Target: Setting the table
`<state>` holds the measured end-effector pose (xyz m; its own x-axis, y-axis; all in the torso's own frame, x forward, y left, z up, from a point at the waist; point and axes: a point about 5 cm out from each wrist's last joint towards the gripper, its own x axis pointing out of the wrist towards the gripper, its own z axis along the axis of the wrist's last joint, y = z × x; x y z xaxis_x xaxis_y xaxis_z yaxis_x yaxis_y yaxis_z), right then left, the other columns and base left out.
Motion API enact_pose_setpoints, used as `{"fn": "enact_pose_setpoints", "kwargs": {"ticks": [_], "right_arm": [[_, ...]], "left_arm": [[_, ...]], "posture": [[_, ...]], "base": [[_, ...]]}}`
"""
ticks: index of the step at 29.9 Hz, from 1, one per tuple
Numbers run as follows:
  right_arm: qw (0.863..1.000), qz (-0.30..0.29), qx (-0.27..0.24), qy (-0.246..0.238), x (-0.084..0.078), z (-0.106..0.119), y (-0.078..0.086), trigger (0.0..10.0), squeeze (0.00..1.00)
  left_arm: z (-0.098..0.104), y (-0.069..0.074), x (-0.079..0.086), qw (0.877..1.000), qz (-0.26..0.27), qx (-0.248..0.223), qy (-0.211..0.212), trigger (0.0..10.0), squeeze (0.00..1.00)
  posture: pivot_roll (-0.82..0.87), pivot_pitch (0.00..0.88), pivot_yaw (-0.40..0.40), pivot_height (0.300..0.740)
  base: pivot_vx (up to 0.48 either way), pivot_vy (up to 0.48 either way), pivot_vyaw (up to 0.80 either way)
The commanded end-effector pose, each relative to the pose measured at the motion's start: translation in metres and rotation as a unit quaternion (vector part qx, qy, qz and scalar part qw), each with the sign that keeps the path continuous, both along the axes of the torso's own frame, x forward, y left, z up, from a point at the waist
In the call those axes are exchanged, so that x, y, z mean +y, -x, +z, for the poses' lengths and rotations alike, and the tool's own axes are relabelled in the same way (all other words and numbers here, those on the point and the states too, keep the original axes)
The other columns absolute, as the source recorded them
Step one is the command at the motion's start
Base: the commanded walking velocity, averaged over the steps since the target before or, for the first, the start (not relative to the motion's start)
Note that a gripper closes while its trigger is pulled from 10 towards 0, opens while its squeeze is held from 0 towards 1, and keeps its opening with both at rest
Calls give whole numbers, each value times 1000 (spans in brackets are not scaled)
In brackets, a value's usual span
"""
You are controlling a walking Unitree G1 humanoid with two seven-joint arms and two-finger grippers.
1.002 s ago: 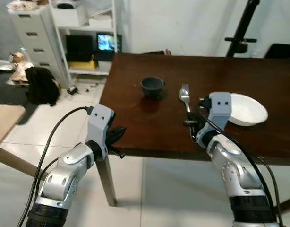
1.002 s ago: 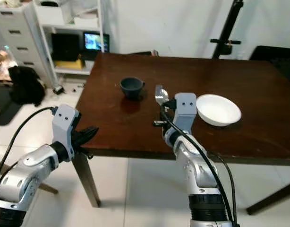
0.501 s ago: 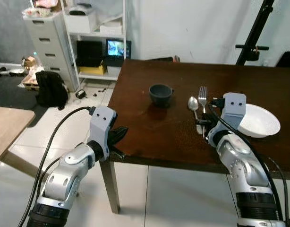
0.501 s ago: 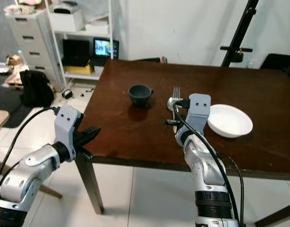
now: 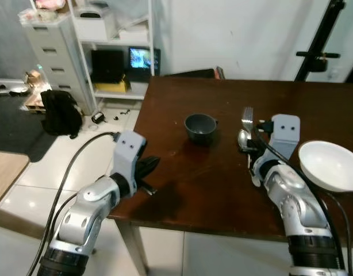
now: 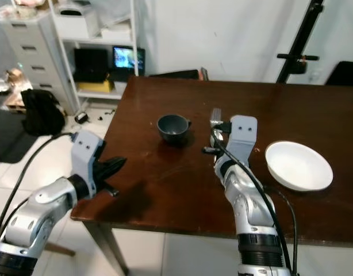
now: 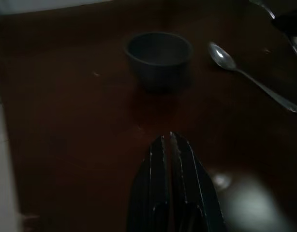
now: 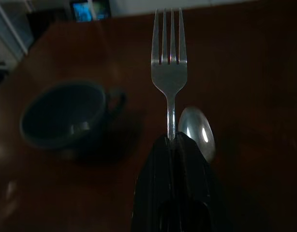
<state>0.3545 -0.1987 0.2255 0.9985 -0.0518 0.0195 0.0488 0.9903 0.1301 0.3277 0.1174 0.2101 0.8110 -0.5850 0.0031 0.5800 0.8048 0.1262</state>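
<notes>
Room: white walls, a tiled floor, a shelf unit with a small lit screen, grey drawers and a black bag are seen beyond the table.
Table: a dark brown wooden top carries all the tableware except the fork.
Right gripper: the right gripper is held above the table, its black fingers clenched on a fork handle.
Fork: the fork is gripped by its stem and sticks straight out past the fingertips, tines pointing away from them.
Spoon: a spoon is laid on the table just below and beside the fingertips of the right gripper; its bowl is seen close by the gripped stem.
Cup: a dark grey cup is stood upright on the table, off to the left of the right fingers and ahead of the left fingertips.
Bowl: a white bowl is set to the right of the right arm, apart from the fingers.
Left gripper: the left gripper is held low over the near left part of the table, its fingers pressed together on nothing.
</notes>
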Motion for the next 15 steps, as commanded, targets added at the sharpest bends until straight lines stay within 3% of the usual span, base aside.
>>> {"fn": "enact_pose_setpoints", "kwargs": {"ticks": [1,10,15], "right_arm": [[1000,5,4,-5,5,-4,0,10000,0],[1000,-1,6,-3,3,-4,0,10000,0],[999,2,20,26,4,-7,0,10000,0]], "left_arm": [[-5,1,5,1000,8,12,-2,10000,0],[-5,3,3,1000,-1,15,4,10000,0],[-5,3,4,1000,-1,17,4,10000,0]], "posture": [[-42,119,79,740],[-40,121,78,740],[-39,123,77,740]], "base": [[0,0,0],[0,0,0],[0,0,0]]}}
